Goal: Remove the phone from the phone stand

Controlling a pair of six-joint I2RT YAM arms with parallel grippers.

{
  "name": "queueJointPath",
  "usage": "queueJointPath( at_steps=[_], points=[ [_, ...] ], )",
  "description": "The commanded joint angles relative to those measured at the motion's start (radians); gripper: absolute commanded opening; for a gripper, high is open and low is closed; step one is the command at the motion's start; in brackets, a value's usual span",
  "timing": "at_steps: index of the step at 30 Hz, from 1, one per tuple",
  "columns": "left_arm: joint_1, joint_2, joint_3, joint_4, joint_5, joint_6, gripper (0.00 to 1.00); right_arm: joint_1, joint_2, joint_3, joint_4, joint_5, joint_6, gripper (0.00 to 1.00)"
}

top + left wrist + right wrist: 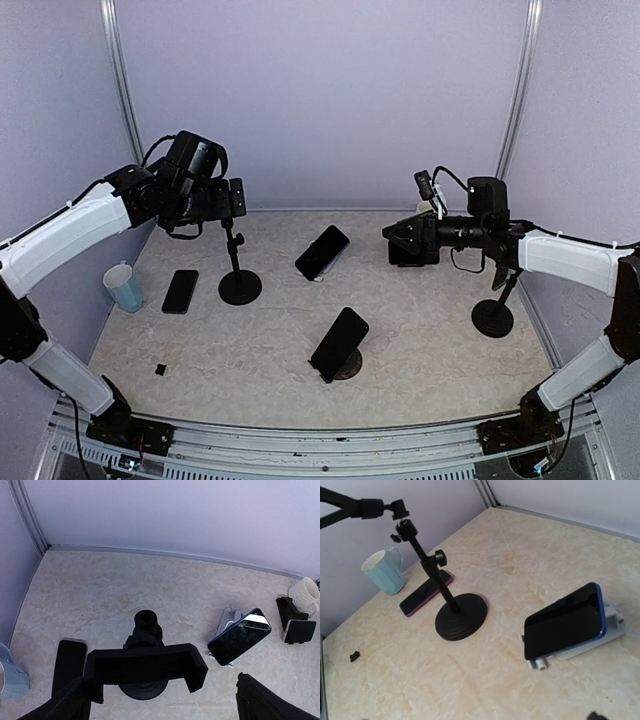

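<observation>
Lilac walls, marbled beige counter (430,350). From overhead: left tool (235,198) and right tool (398,240) spread wide, gripping nothing. Only from wrists: blue rim of phone (565,622) leaning on white phone stand (615,627), mid-counter toward back, near black pole stand (457,620).

The phone (240,636) hides most of its white stand (227,620).

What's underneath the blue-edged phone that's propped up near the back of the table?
A white plastic stand: its feet and back edge show around the blue-edged black phone. The phone covers the stand's middle.
</observation>
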Motion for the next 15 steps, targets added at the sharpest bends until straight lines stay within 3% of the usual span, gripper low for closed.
queueJointPath(
  at_steps=[1, 15],
  points=[
    [-0.029, 0.048, 0.065, -0.068, -0.134, -0.048, 0.99, 0.007, -0.029, 0.0, -0.007, 0.007, -0.009, 0.93],
    [-0.033, 0.15, 0.145, -0.101, -0.201, -0.061, 0.98, 0.008, -0.03, -0.001, -0.016, 0.013, -0.017, 0.93]
  ],
)
